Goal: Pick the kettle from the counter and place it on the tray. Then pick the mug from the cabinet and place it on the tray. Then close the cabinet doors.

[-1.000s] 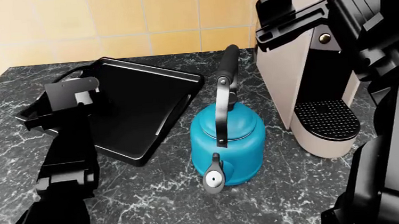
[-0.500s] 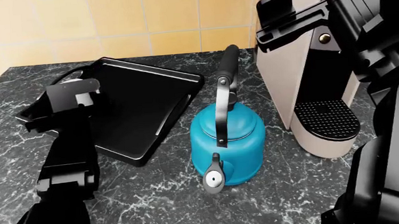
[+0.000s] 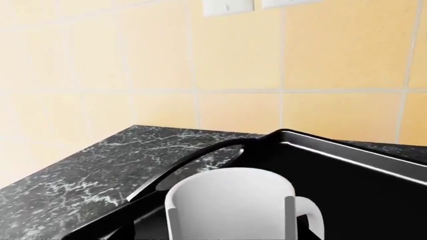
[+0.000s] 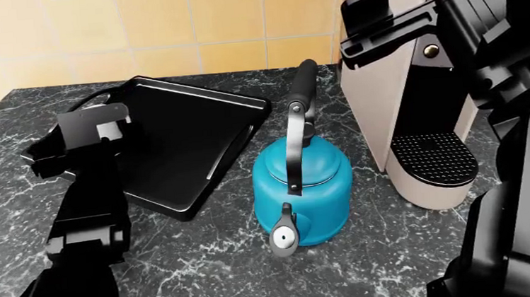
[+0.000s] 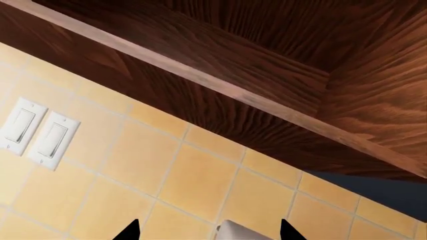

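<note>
The kettle (image 4: 301, 188) stands on the bench (image 4: 217, 266) just beside the tray (image 4: 184, 144). The mug (image 3: 233, 205) sits at the tray's end; the left jaws' state cannot be told. The right jaws, up by the cabinet (image 5: 267, 65), stand wide.

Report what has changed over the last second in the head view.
Very little. The left claw over the tray has edged slightly left and away from the robot. The white mug shows right in front of it in the left wrist view. The kettle stays on the counter, and the right arm is unmoved.
</note>
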Robot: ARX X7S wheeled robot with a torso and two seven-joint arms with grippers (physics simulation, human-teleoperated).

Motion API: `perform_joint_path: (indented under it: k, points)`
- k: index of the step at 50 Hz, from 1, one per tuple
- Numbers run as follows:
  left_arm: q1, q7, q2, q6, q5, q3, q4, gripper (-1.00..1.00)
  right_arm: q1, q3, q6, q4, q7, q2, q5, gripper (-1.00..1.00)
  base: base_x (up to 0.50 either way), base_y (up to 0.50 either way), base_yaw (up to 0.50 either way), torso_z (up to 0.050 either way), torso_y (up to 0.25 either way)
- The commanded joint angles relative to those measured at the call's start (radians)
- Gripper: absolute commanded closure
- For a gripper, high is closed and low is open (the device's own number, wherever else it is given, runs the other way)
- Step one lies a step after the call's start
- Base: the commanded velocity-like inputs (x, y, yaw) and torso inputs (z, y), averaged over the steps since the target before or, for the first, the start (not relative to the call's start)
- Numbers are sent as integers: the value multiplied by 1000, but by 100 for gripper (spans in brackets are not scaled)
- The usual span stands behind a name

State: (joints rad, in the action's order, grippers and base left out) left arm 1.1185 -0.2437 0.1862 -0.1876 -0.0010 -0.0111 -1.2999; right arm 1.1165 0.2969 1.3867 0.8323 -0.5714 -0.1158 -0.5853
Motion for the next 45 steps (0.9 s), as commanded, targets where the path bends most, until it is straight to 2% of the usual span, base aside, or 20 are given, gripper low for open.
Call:
perform_joint_path:
  k: [1, 45]
  points:
    - [0, 11, 2, -2, -4, 15, -9, -100, 4, 3, 6, 5, 1, -2, 0, -100, 0, 0, 0, 0, 0]
    - [14, 83, 6, 6, -9, 55, -8, -100, 32, 27, 22, 20, 0, -3, -6, -100, 0, 0, 0, 0, 0]
